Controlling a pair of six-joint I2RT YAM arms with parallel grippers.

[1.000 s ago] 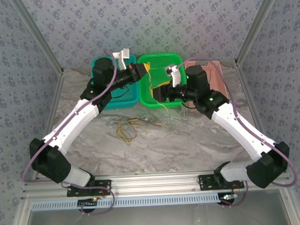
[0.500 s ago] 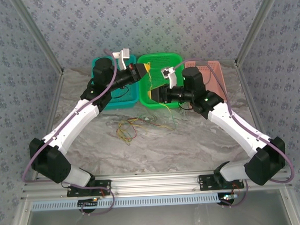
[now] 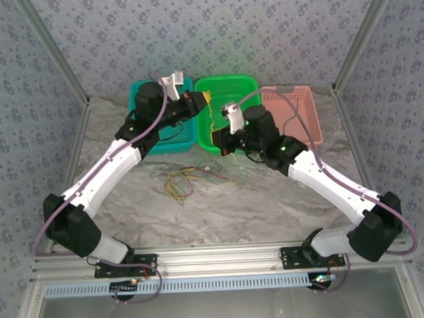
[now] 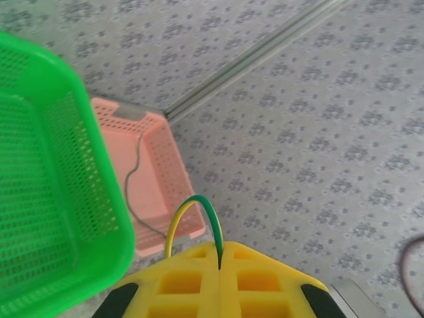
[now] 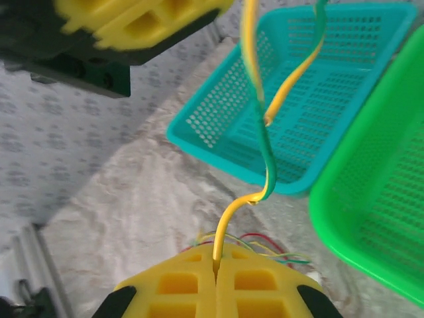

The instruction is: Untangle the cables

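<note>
You have both jaws pinching one yellow-green cable (image 5: pixel 266 165): left gripper (image 4: pixel 218 264) and right gripper (image 5: pixel 215 270). Its long axis runs wavy, straight ahead from right jaws to left jaws. The other cables (image 3: pixel 181 180) lie below, right arm nearer.

Teal basket (image 5: pixel 358 86), green basket (image 3: pixel 223 91), pinkish basket (image 4: pixel 162 185).

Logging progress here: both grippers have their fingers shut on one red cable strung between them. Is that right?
Only the colour is wrong: the cable is yellow and green, not red. The right wrist view shows it rising from the shut fingers of the right gripper toward the left gripper, which also pinches it.
</note>
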